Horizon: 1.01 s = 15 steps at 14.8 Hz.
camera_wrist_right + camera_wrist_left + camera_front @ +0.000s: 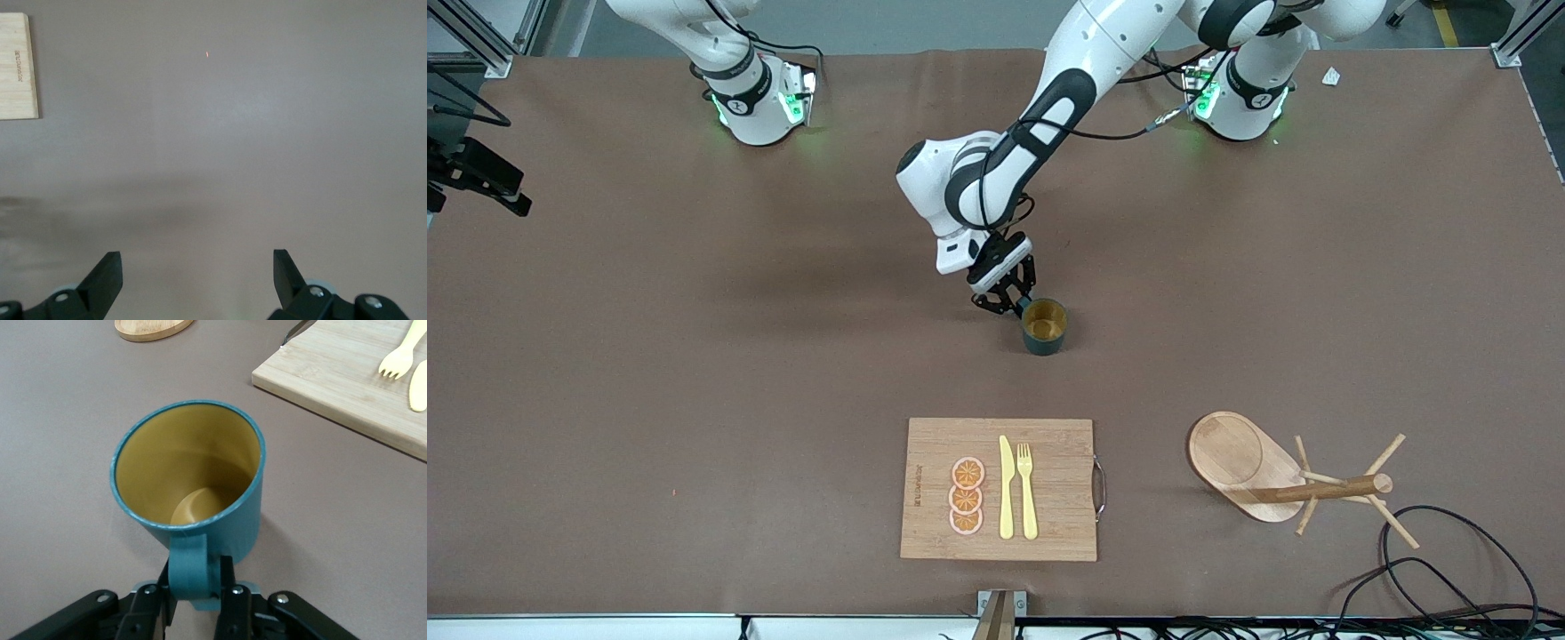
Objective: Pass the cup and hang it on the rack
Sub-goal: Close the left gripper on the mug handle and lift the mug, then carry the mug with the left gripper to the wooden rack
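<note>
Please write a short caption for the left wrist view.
Left gripper closed on the teal cup's handle, beside the cutting board.

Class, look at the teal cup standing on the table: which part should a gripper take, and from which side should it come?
Take the cup by its small side handle, coming from the side where that handle sticks out. The cup stands upright with its mouth up, and the handle is a narrow loop that two fingers can pinch. The left gripper is already closed on it there.
</note>
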Each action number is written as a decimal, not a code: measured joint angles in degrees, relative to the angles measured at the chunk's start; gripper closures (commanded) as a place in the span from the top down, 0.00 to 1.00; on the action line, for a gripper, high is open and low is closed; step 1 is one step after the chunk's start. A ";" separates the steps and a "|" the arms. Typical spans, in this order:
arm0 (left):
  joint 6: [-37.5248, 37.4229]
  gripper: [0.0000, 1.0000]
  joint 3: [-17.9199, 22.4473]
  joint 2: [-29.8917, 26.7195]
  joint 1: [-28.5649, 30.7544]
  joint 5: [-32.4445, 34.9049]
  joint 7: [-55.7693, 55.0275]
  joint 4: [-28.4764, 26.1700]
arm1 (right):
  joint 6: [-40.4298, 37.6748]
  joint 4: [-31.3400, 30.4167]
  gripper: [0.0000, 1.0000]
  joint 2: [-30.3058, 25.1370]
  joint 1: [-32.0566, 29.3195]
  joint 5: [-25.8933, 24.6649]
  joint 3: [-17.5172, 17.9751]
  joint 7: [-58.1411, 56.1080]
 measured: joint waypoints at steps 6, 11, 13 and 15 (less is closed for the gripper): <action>0.00 0.00 0.05 -0.53 0.29 0.02 0.16 2.12 | -0.21 0.00 1.00 0.02 0.00 0.00 0.04 0.00; -0.04 0.00 -0.04 -5.26 3.88 -3.32 6.85 4.62 | -0.23 0.00 1.00 0.02 0.06 0.00 0.14 0.00; -0.04 0.00 -0.07 -8.07 6.58 -7.55 11.62 5.98 | -0.26 0.00 1.00 0.02 0.06 0.00 0.15 0.00; -0.04 0.00 -0.11 -11.61 9.57 -12.07 15.94 6.63 | -0.27 0.00 1.00 0.03 0.06 0.00 0.16 0.01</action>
